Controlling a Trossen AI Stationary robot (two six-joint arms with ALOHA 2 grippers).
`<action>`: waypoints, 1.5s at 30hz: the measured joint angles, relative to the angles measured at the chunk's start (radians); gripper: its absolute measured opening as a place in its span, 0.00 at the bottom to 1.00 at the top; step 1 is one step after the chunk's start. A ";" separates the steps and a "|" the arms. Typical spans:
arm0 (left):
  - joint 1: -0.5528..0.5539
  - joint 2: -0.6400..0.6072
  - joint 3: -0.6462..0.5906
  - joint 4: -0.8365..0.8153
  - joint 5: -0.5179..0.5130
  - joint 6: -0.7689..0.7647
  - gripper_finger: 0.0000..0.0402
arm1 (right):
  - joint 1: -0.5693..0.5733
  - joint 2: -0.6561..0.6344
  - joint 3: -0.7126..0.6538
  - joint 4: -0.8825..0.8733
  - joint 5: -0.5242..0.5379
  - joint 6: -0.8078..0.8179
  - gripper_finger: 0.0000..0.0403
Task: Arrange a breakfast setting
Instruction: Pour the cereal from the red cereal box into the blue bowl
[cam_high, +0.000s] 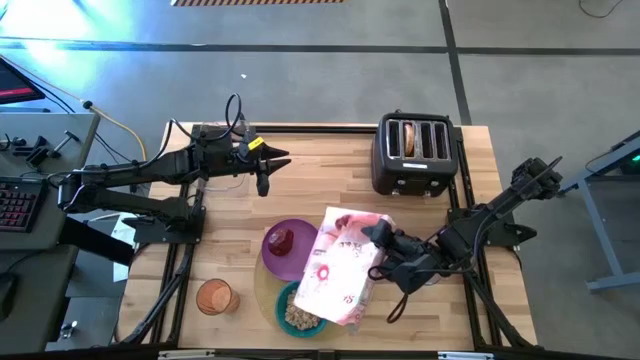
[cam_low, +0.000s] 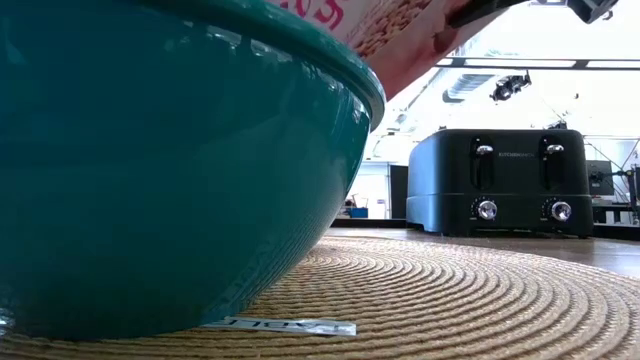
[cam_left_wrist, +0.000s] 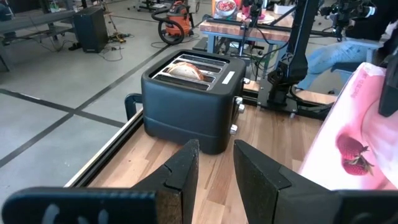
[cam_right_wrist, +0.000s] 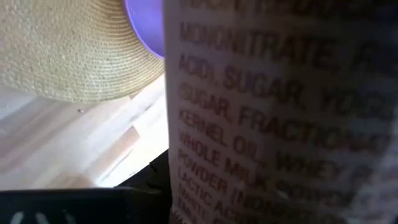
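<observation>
My right gripper (cam_high: 388, 250) is shut on the pink cereal box (cam_high: 342, 268), which lies tilted above the teal bowl (cam_high: 297, 312). The bowl has cereal in it and stands on the tan mat (cam_low: 450, 300). The box's low end (cam_low: 400, 30) hangs just over the bowl's rim (cam_low: 372, 92). The purple plate (cam_high: 298, 262) holds the red fruit (cam_high: 282, 240). The orange cup (cam_high: 213, 297) stands left of the bowl. A bagel (cam_high: 408, 138) sits in the toaster (cam_high: 415, 152). My left gripper (cam_high: 266, 168) hovers open at the far left, empty. The spoon is out of view. My right gripper holds the cereal box by its right-hand part (cam_high: 372, 240), coming from the table's right side. The printed side panel (cam_right_wrist: 261, 124) fills its wrist view and hides the fingers' place. The box is lifted clear and tilted, its low end (cam_high: 335, 318) over the bowl.
The black toaster (cam_left_wrist: 186, 93) stands at the far right of the table, ahead of my left gripper (cam_left_wrist: 214, 163). Bare wood lies between the toaster and the plate (cam_high: 330, 185). The table's frame rails run along both side edges.
</observation>
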 joint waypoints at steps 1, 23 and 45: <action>0.000 0.000 0.000 0.000 0.000 0.000 0.22 | 0.000 0.000 0.000 0.000 -0.001 0.011 0.37; 0.000 0.000 0.000 0.000 0.000 -0.054 0.22 | 0.000 0.000 0.000 -0.031 -0.072 0.578 0.37; 0.000 0.000 0.000 0.002 -0.217 -0.026 0.22 | -0.010 0.000 0.000 0.037 -0.106 1.269 0.37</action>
